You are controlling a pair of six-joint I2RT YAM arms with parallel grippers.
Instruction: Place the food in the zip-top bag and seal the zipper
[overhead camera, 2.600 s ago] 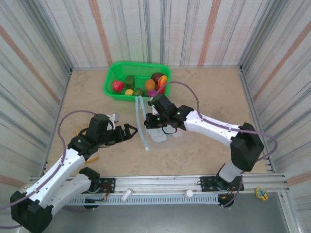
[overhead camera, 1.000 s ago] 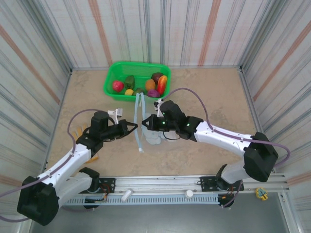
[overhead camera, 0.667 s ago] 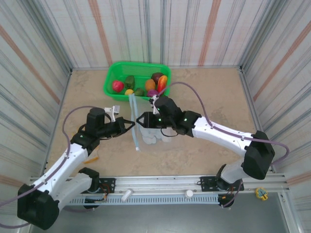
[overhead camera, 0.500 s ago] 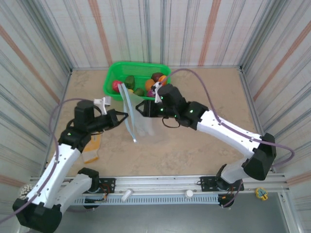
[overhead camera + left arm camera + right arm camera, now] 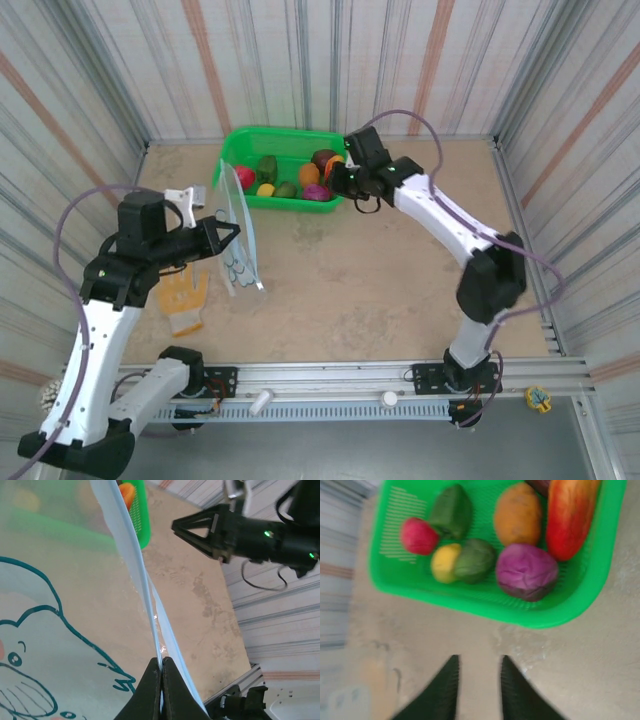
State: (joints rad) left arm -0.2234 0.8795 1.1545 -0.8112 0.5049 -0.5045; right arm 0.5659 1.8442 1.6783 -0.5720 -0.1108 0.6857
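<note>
My left gripper (image 5: 228, 232) is shut on the pale blue zipper (image 5: 131, 545) of the clear zip-top bag (image 5: 238, 255) and holds it up off the table, left of centre. In the left wrist view the fingertips (image 5: 161, 662) pinch one strip of the mouth. The other strip runs free beside it. The bag's printed teal drawing (image 5: 50, 645) hangs to the left. The food lies in the green basket (image 5: 470, 602): a red piece (image 5: 418, 536), green pieces, a yellow one, an orange one (image 5: 517, 514), a purple one (image 5: 527, 571). My right gripper (image 5: 479, 667) is open and empty, just in front of the basket's near rim.
The green basket (image 5: 232, 160) stands at the back of the table near the striped wall. A yellow glove (image 5: 185, 293) lies on the table under my left arm. A metal rail (image 5: 330, 380) runs along the near edge.
The right gripper let go of the bag and swung back to the basket. The left arm lifted the bag and carried it to the left.
</note>
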